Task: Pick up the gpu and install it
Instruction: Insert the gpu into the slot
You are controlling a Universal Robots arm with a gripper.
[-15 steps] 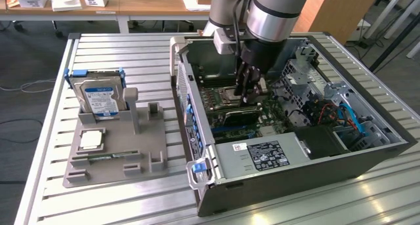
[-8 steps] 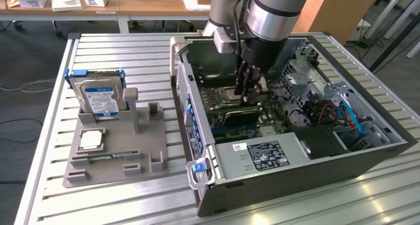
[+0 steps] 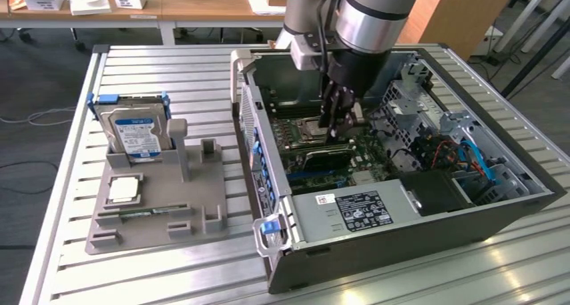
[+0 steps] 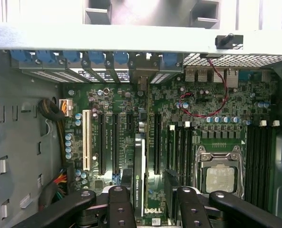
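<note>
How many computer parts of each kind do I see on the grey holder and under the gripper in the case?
hard drive: 1
processor chip: 2
memory stick: 1
gpu: 1
Total: 5

A silver blue-labelled hard drive (image 3: 133, 133) stands upright in a grey holder (image 3: 156, 205) at the exterior view's left, on a slatted metal table (image 3: 63, 185). A processor chip (image 3: 123, 188) lies on the holder. Wooden desks (image 3: 178, 5) cross the frame's top.

table (image 3: 71, 185) — slatted metal | on it — grey holder (image 3: 151, 211), computer case (image 3: 401, 231)
</note>
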